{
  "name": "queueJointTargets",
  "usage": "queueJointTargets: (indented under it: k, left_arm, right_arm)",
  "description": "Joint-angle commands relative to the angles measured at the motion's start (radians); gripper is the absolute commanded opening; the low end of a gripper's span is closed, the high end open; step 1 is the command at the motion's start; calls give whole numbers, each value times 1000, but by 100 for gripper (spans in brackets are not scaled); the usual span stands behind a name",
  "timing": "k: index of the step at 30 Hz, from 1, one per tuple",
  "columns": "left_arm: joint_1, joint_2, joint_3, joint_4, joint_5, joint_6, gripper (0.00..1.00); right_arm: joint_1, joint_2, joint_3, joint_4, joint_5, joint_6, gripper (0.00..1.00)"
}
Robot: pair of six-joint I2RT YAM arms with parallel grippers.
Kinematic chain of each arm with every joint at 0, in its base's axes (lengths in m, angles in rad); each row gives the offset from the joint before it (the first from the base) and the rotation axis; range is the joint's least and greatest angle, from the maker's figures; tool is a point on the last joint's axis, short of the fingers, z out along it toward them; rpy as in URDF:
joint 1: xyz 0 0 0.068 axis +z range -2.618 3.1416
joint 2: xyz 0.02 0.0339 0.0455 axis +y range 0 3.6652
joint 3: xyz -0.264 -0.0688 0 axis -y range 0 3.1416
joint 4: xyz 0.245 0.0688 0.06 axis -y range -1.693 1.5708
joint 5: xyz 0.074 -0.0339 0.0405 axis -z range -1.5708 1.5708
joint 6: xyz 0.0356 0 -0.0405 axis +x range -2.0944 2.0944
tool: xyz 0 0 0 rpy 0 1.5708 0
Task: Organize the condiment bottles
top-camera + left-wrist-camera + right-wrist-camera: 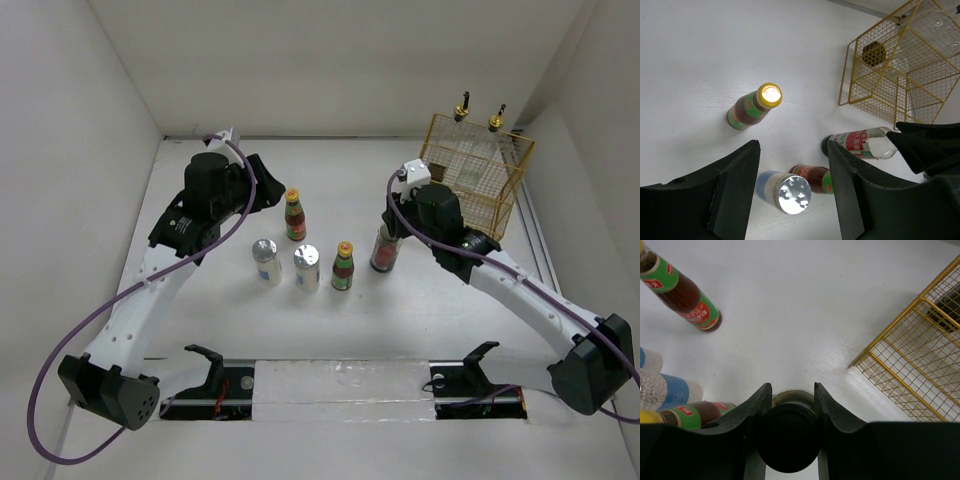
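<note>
White table [330, 330], wire basket [490, 185] near black-knobbed jar [383, 252]

Field notes: a white table [330, 190] is observed, its surface plain and matte. Five containers are seen standing upright directly on it, none touching another. The far sauce bottle [294, 215], yellow-capped, is set alone toward the back. Nearer, a loose row is formed, left to right: left shaker [266, 261], right shaker [306, 268], near sauce bottle [344, 266], and the black-knobbed jar [383, 250] at the right end. A yellow wire basket [470, 190] is placed at the far right corner, apart from the row.
</note>
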Motion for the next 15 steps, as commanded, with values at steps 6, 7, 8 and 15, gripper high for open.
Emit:
queueJointTargets:
  k: [6, 7, 8, 15]
  left_arm:
    - [-2, -44, -16, 42, 21, 1, 52]
    - [-2, -44, -16, 42, 21, 1, 52]
    - [-2, -44, -16, 42, 21, 1, 52]
    - [-2, -44, 3, 51, 21, 11, 52]
  right_arm:
    - [36, -85, 137, -9, 98, 26, 11]
    - [22, -96, 183, -35, 98, 17, 9]
    - [8, -96, 291, -65, 98, -7, 7]
    - [-209, -24, 682, -277, 111, -72, 0]
